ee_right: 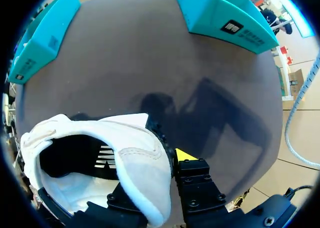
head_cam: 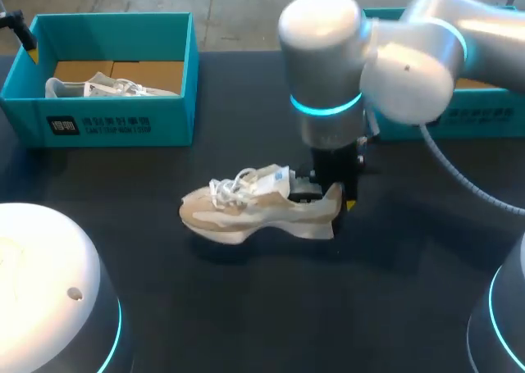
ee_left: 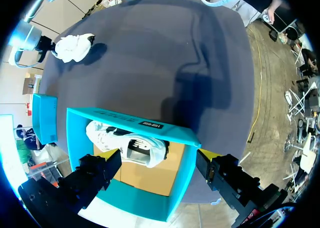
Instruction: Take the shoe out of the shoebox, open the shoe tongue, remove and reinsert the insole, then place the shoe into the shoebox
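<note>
1. This is a robot lab's test bench. Two pale grey machine arms stand at it, the left arm (head_cam: 45, 291) at the near left corner and the right arm (head_cam: 369, 61) reaching over the middle.
2. Both arms carry glowing cyan rings at their joints.
3. The table (head_cam: 246, 324) is a plain dark sheet laid out with props: a teal shoebox (head_cam: 115, 123) at its far left corner, a second box (head_cam: 484, 115) at the far right edge, and a shoe (head_cam: 254, 213) near the middle.
</note>
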`<action>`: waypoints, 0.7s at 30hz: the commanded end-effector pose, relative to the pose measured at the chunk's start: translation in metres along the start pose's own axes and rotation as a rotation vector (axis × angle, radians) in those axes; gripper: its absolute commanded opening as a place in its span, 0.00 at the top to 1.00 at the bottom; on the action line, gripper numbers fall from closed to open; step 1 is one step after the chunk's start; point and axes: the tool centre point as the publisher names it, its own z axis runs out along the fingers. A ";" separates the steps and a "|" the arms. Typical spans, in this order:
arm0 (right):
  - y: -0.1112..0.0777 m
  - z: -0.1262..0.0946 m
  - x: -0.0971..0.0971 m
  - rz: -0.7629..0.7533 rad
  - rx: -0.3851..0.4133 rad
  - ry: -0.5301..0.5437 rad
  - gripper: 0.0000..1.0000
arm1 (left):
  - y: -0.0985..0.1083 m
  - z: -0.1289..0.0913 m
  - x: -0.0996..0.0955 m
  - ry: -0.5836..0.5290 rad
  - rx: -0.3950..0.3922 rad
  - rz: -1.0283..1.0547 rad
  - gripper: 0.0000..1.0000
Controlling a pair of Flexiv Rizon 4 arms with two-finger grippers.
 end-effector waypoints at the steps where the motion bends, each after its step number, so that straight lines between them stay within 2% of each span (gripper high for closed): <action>1: -0.002 0.018 0.018 -0.001 -0.032 -0.031 1.00 | -0.001 0.000 0.000 0.002 -0.003 0.000 0.00; 9: 0.001 0.035 0.032 -0.014 -0.049 -0.059 1.00 | -0.001 0.000 0.000 0.002 -0.003 0.000 0.00; 18: 0.002 0.046 0.032 0.034 -0.069 -0.060 1.00 | -0.001 0.000 0.000 0.002 -0.003 0.000 0.00; 19: 0.002 0.046 0.031 0.035 -0.069 -0.061 0.89 | -0.001 0.000 0.000 0.002 -0.003 0.000 0.00; 20: 0.002 0.046 0.031 0.036 -0.065 -0.059 0.66 | -0.001 0.000 0.000 0.002 -0.003 0.000 0.00; 21: 0.002 0.046 0.031 0.035 -0.063 -0.059 0.25 | -0.001 0.000 0.000 0.002 -0.003 0.000 0.00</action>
